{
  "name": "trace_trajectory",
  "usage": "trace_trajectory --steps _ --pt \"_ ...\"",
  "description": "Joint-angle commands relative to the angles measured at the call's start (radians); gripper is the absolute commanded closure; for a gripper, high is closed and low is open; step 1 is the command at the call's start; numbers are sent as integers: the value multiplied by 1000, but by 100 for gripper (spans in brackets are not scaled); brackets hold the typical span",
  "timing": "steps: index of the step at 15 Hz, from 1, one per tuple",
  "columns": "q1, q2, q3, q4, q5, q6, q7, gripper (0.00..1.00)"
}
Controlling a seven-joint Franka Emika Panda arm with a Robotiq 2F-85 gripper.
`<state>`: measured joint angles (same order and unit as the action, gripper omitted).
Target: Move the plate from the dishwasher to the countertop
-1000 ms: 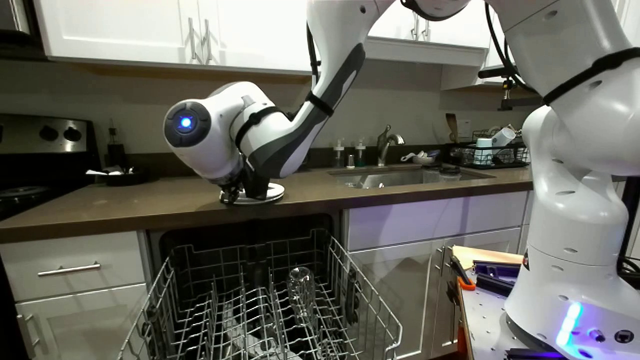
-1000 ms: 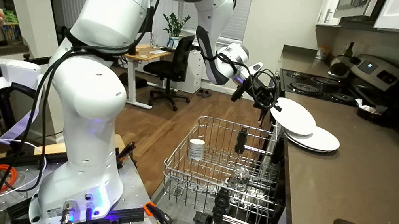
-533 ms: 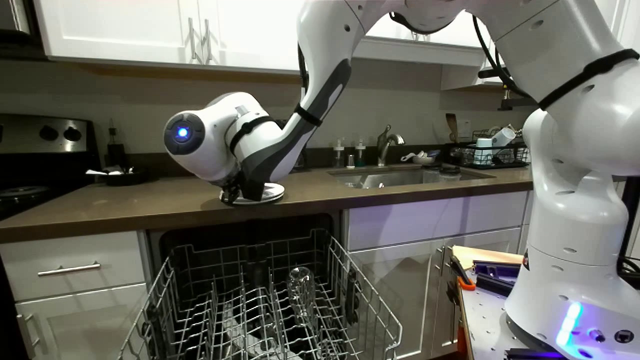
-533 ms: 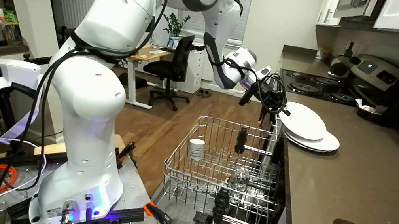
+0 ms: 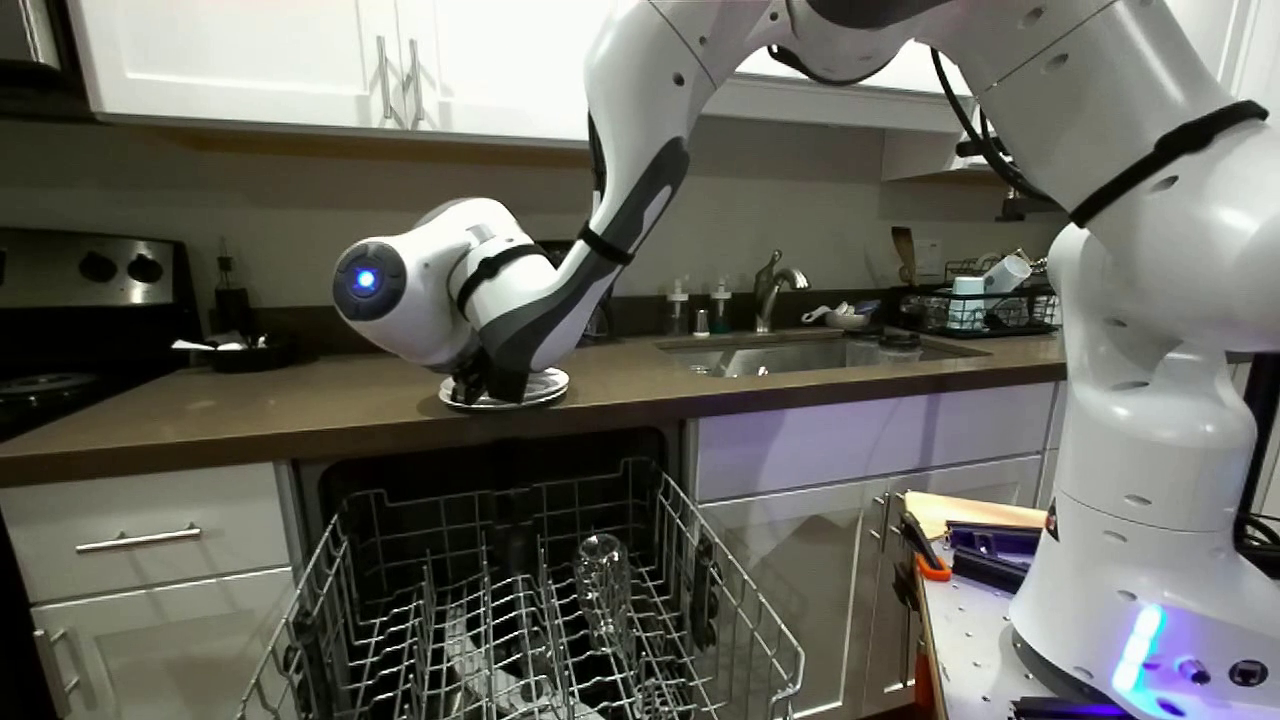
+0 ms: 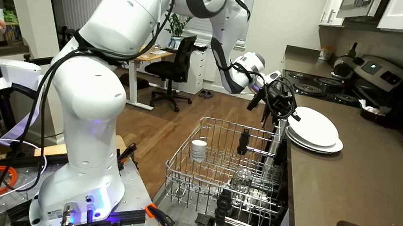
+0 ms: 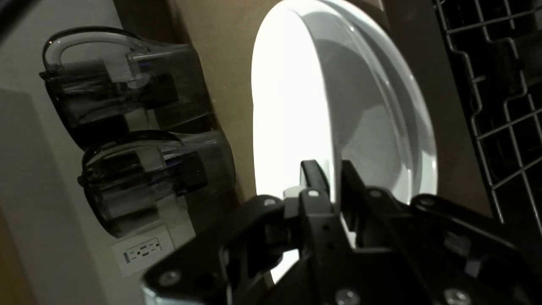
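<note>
1. The white plate (image 6: 314, 127) is held at its rim by the gripper (image 7: 331, 171); the edge is pinched between the black fingers (image 7: 315, 176).
2. The plate is tilted, its left side raised in an exterior view, and is positioned over a stack of white plates (image 6: 336, 147) on the brown countertop (image 6: 368, 184); whether the stack is touched cannot be told.
3. Below the countertop, the dishwasher (image 5: 420, 462) is opened, its wire rack (image 5: 736, 571) pulled out.
4. In the rack, a clear glass (image 5: 602, 580) is seen in both exterior views, and a white cup (image 6: 198, 151) is seen at the left in an exterior view.
5. In the wrist view, two clear handled vessels (image 7: 156, 182) are placed to the left of the plates, near a wall outlet (image 7: 144, 250).
</note>
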<state>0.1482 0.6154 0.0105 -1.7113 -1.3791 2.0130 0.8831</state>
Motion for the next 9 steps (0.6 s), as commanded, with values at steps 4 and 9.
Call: trace_trajectory --steps 4,9 --pt "-24 36 4 66 47 -42 -52 92" --pt "-29 47 2 89 77 -42 -72 78"
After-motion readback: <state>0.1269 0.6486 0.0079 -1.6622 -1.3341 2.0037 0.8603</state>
